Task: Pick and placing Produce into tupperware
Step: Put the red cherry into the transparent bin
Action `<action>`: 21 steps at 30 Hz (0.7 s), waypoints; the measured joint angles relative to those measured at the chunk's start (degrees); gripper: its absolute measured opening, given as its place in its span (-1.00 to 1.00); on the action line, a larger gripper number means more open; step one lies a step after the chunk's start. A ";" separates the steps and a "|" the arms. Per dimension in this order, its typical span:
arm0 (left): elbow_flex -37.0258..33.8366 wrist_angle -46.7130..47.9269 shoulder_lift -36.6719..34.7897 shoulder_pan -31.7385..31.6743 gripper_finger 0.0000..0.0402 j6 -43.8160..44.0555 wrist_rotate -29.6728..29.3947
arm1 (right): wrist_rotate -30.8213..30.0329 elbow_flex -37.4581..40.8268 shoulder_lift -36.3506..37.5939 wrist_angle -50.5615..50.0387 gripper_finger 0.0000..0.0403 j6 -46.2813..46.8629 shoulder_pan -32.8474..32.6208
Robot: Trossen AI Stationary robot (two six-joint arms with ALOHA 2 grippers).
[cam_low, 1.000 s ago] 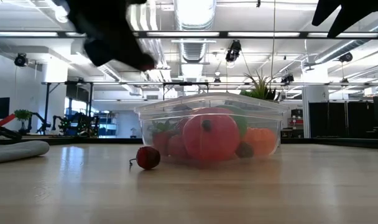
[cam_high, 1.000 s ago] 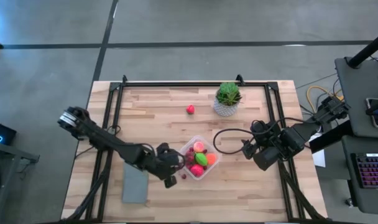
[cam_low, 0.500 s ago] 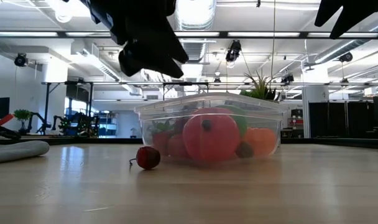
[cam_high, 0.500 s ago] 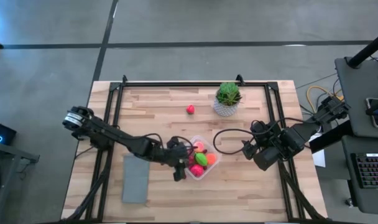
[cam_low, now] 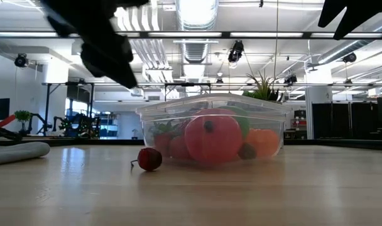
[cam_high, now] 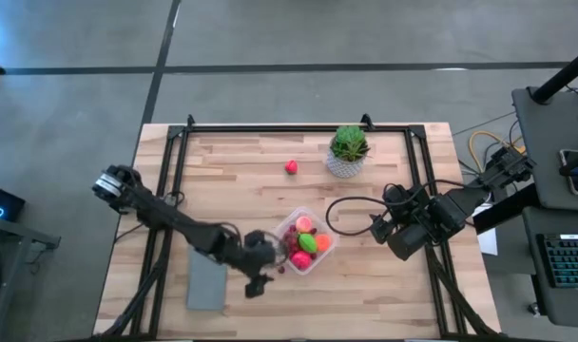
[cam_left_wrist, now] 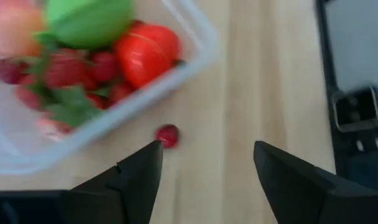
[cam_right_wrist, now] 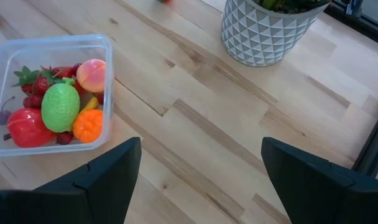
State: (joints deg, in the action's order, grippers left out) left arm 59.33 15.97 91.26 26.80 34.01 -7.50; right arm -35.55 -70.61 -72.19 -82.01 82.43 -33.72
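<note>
The clear tupperware (cam_high: 306,241) sits mid-table, holding red berries, a green piece, an orange one, a pink one and a large red one (cam_left_wrist: 145,50). Outside it, one small red berry (cam_left_wrist: 168,135) lies on the wood by the near-left wall, also seen in the low view (cam_low: 149,158). Another red piece (cam_high: 291,167) lies on the table farther back. My left gripper (cam_left_wrist: 207,149) hovers open above the table, just near-left of the box (cam_high: 254,281), with nothing between its fingers. To the right of the box, my right gripper (cam_right_wrist: 201,146) waits open (cam_high: 379,228).
A spiky green plant in a white patterned pot (cam_high: 348,152) stands at the far right of the box. A flat grey rectangle (cam_high: 207,281) lies near the front edge, left of my left gripper. Black frame rails (cam_high: 175,171) run along the table's sides.
My left gripper swung right over the tupperware's left rim, then drew back toward the table's near edge and left. The loose berry by the box has kept its place.
</note>
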 joint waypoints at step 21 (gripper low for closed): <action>-0.29 -8.80 11.17 2.42 -0.04 -5.98 -5.22 | 0.28 0.02 0.00 -0.14 0.61 -0.42 -0.01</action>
State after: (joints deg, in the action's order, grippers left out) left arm 59.04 7.17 102.43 29.22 28.03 -12.72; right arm -35.27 -70.59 -72.18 -82.15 82.02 -33.73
